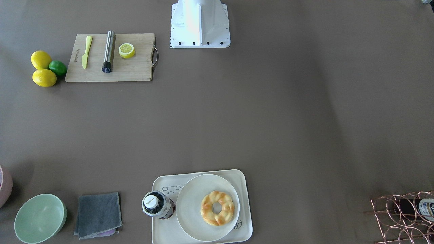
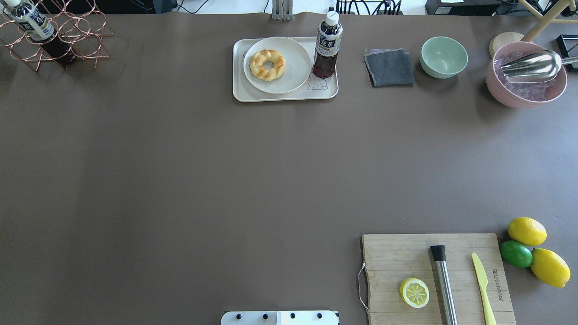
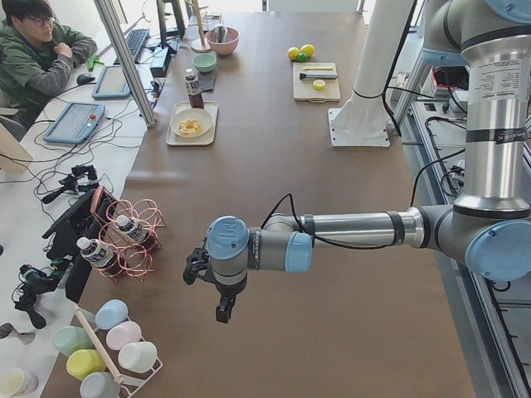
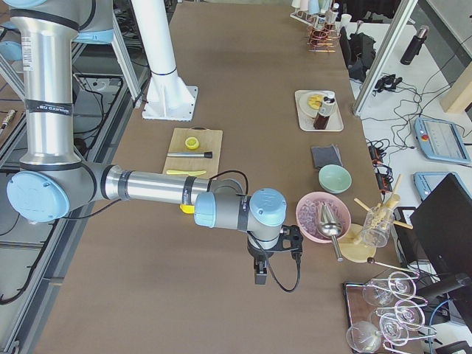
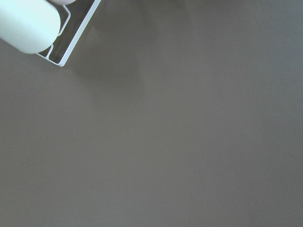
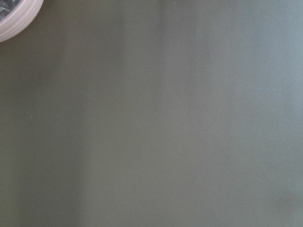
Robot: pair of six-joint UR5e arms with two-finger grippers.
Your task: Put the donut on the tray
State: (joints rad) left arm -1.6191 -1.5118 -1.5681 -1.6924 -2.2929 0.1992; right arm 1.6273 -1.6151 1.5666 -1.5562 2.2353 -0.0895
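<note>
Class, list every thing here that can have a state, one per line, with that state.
donut, lying flat on the plate, which sits on the tray
tea bottle, upright, capped, on the tray
cloth, folded
green bowl, upright, empty
pink bowl, upright, scoop inside
lemon half, cut face up on the cutting board
left hand, open or shut unclear
right hand, open or shut unclear

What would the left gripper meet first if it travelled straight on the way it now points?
The left gripper points down, so probably the bare table; nothing shows between them, though depth is unclear.
</note>
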